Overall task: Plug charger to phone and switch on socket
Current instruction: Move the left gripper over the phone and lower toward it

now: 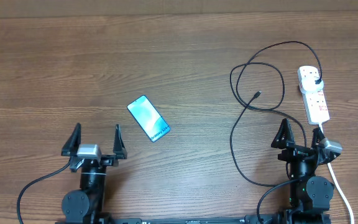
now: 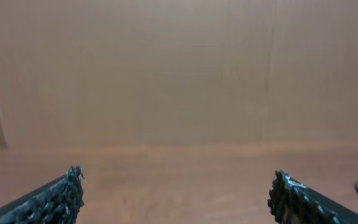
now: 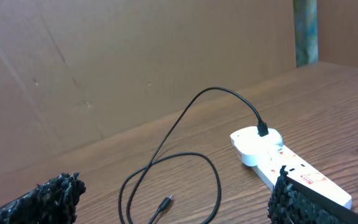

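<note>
The phone (image 1: 148, 118) lies flat on the wooden table, blue screen up, ahead and right of my left gripper (image 1: 96, 140), which is open and empty. The socket (image 1: 313, 93) is a white power strip at the right; it also shows in the right wrist view (image 3: 291, 165). The charger cable (image 1: 253, 74) loops left of it, black plug (image 1: 316, 81) seated in the strip's far end, connector tip (image 1: 256, 94) free on the table. The tip shows in the right wrist view (image 3: 165, 202). My right gripper (image 1: 301, 138) is open and empty, just in front of the strip.
The strip's thick white cord (image 1: 340, 186) runs down past my right arm to the front edge. The charger cable (image 1: 234, 149) trails down the table left of the right arm. A brown board wall (image 3: 135, 56) stands behind the table.
</note>
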You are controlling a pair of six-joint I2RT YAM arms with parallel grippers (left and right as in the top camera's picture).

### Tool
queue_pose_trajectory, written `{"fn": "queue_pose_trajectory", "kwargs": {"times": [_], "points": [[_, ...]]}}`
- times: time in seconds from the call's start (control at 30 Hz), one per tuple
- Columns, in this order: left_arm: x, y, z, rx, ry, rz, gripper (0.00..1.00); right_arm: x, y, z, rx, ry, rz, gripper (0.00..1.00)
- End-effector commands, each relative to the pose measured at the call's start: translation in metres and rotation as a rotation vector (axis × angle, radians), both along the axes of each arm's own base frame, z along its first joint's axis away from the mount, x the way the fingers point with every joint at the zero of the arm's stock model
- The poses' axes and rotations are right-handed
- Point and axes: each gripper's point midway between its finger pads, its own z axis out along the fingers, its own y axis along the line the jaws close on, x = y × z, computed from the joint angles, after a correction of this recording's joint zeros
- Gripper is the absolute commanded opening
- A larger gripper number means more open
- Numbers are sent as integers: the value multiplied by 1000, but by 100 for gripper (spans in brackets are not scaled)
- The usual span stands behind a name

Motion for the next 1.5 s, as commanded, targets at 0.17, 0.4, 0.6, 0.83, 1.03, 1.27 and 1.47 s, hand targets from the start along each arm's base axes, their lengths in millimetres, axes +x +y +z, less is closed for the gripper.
{"fn": "queue_pose_trajectory", "kwargs": {"times": [0.17, 0.4, 0.6, 0.83, 1.03, 1.27, 1.47], "points": [[-8, 10, 33, -22, -108, 49, 100, 0, 0, -4, -8, 6, -3, 100], [-22, 13, 77, -37, -111, 61, 100, 0, -1, -4, -8, 6, -3, 100], [-18, 13, 103, -53, -21, 58, 99, 0, -1, -4, -8, 6, -3, 100], [30, 5, 121, -264, 130, 4, 100, 0, -1, -4, -8, 6, -3, 100], [77, -18, 109, -383, 375, -85, 100, 0, 0, -4, -8, 6, -3, 100], [109, -53, 88, -477, 667, -230, 100, 0, 0, -4, -8, 6, -3, 100], [117, -80, 91, -503, 732, -386, 100, 0, 0, -4, -8, 6, -3, 100]]}}
